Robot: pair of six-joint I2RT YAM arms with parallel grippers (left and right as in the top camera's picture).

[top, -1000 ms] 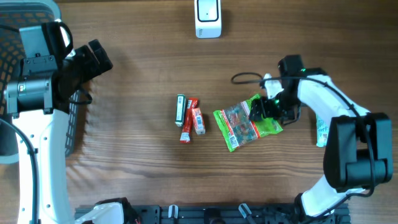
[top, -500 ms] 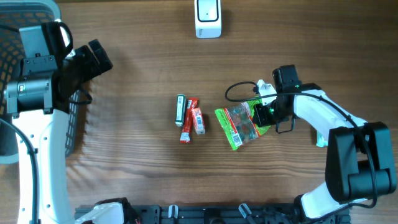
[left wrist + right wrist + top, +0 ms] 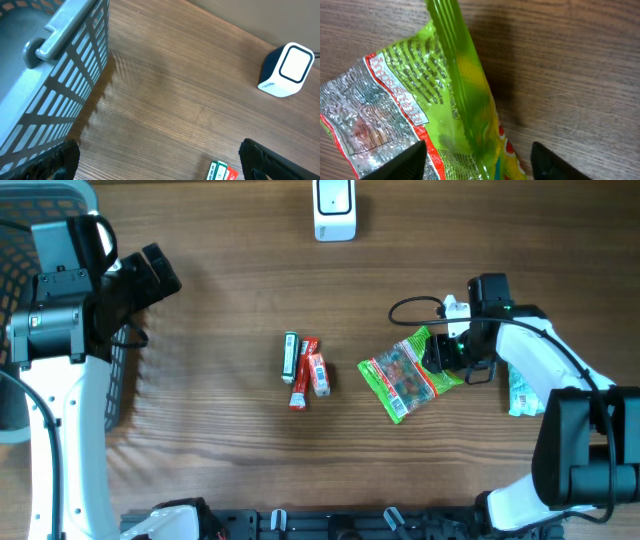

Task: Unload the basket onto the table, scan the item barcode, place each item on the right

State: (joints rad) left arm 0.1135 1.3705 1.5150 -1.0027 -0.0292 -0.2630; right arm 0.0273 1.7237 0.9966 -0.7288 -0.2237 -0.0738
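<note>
Grasping is the step in hand: the right gripper [image 3: 446, 355] has its jaws apart astride the raised edge of the snack bag [image 3: 408, 375], holding nothing; the bag lies on the table [image 3: 220, 450], right of centre. Next the jaws must close, then carry it to the scanner [image 3: 334, 208]

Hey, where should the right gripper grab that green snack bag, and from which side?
Grip the green snack bag by its upturned end seam, coming down from the right: the bag lies flat, and only that fin stands up to pinch.
</note>
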